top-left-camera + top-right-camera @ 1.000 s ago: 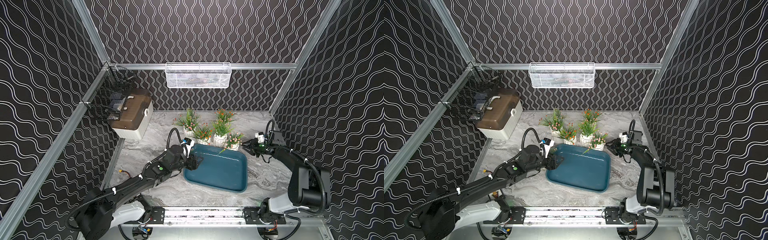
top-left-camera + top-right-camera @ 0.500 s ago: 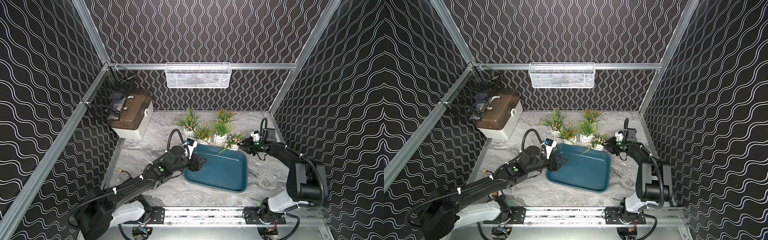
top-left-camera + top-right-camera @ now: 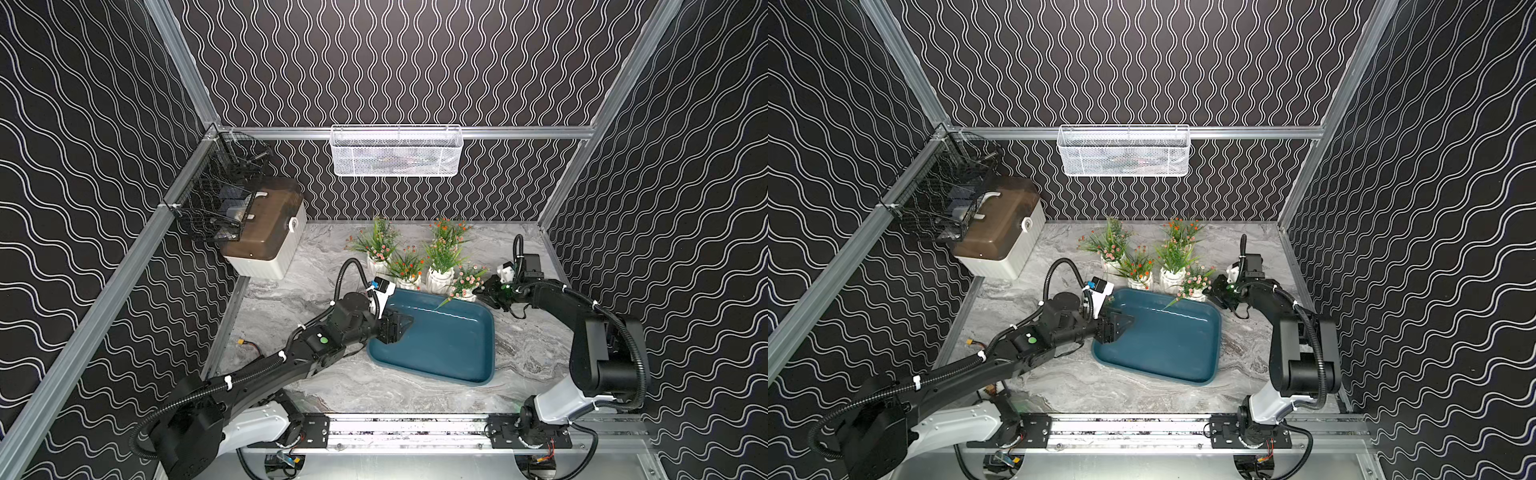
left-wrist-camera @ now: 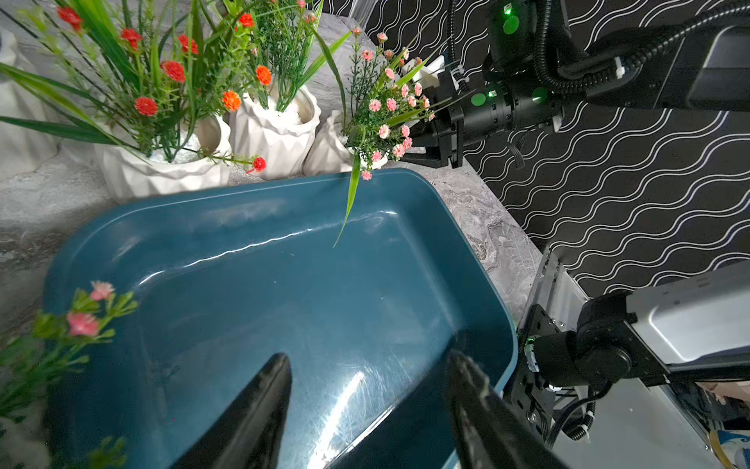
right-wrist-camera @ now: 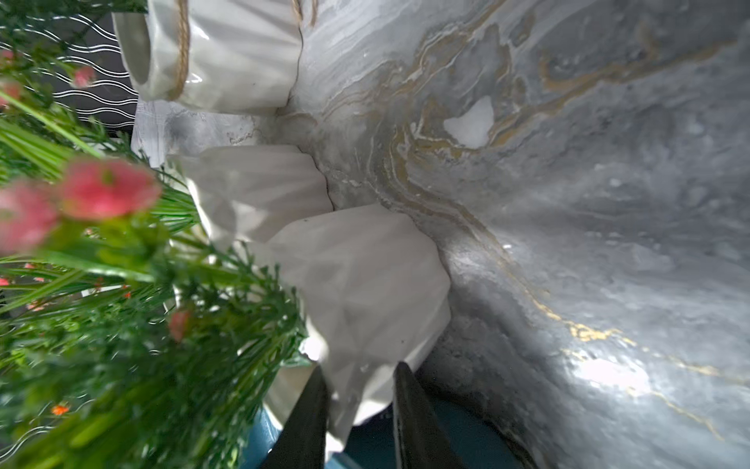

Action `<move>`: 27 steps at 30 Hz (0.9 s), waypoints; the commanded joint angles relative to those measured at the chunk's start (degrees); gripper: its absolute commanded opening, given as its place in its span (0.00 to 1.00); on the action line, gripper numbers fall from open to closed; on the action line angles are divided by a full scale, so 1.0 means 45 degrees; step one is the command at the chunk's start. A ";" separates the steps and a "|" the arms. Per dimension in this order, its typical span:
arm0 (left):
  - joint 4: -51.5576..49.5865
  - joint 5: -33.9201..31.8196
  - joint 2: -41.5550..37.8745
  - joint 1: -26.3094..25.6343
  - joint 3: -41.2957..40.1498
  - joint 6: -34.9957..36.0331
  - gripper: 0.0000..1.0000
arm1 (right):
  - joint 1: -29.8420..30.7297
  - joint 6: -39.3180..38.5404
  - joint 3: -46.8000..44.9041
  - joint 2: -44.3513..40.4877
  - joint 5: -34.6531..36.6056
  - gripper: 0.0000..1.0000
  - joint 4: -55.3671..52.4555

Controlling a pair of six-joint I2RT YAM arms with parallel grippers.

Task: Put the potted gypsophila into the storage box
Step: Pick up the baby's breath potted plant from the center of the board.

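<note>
I count five potted gypsophila (image 3: 440, 259) in both top views, clustered on the table (image 3: 316, 286) just past the far rim of the one storage box (image 3: 453, 349), none inside. A sixth's sprigs (image 4: 81, 320) show in the left wrist view. My right gripper (image 5: 359, 371) is closing on the rightmost pot (image 5: 357, 284). My left gripper (image 4: 369, 357) hangs spread and empty over the box's left side.

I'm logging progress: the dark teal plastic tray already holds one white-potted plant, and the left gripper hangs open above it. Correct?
No: the dark teal rectangular plastic tray holds nothing yet. The left wrist view shows its floor bare, the white ribbed pots standing outside its rim. The left gripper does hang open above it.
</note>
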 commanded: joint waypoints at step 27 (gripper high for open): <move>0.0048 -0.0524 0.0056 -0.0031 0.0001 -0.0016 0.64 | 0.1032 -0.0714 0.1785 0.0464 0.2267 0.12 -0.1978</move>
